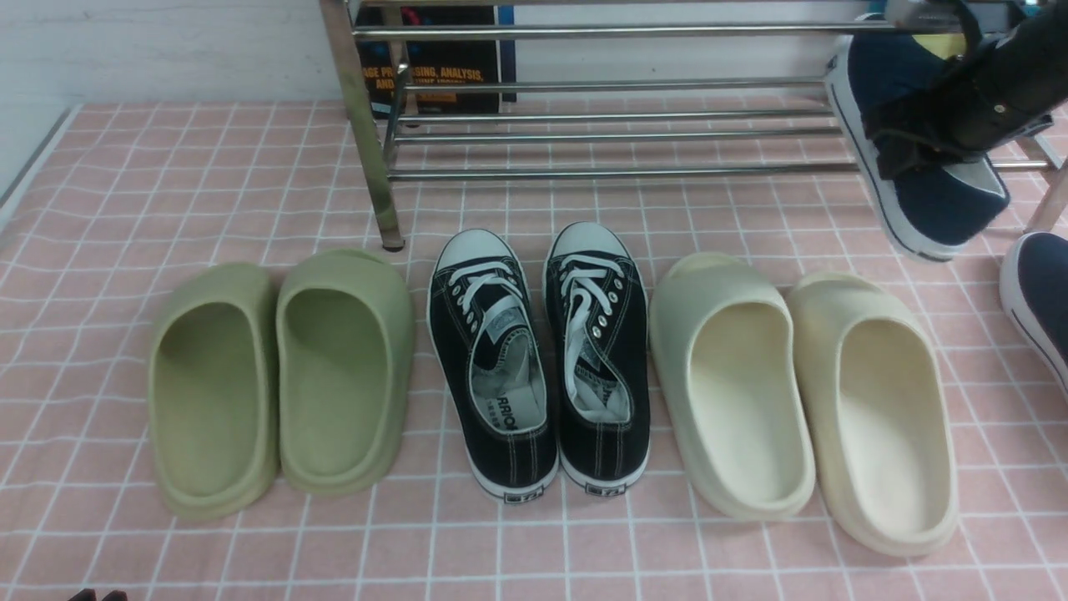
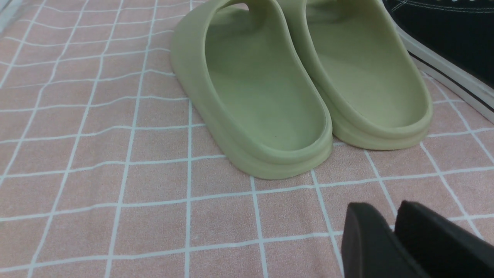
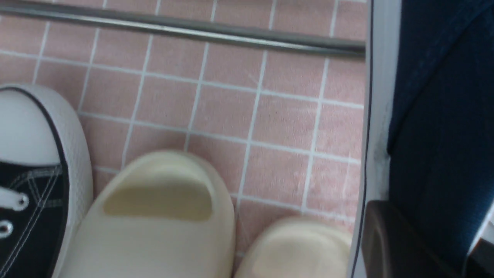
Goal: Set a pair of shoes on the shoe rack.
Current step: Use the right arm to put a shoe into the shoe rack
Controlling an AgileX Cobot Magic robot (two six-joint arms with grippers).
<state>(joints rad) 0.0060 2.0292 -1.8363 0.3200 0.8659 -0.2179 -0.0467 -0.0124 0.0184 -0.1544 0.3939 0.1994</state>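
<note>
Front view: the right end effector [image 1: 926, 142] is clamping down on one navy slip-on sneaker [image 1: 943, 213] and holding it clear of the pink gridded table [image 1: 167, 184]. The sneaker is tilting toe-up in front of the right end of the shoe rack [image 1: 617, 174], and I can't tell if it's touching the bars. The second navy sneaker [image 1: 1043, 292] is sitting on the table at the far right edge. Green slides [image 1: 342, 376], black lace-ups [image 1: 617, 334] and cream slides [image 1: 734, 392] are lining up in a row. One lace-up insole is showing "ARRIO", and a dark book cover [image 1: 442, 58] behind the rack is reading "AGE PROCESSING, ANALYSIS, AND" in orange.

Left wrist view: the left end effector [image 2: 389, 222] is hovering near the heels of the green slides [image 2: 270, 100]. It's gripping nothing, and its black fingers are looking close together, but I can't tell how far apart.

Right wrist view: a dark finger [image 3: 386, 239] is pressing against the navy sneaker's white sole. The cream slides' toes [image 3: 162, 224] are lying below, with a rack bar [image 3: 193, 31] beyond.
</note>
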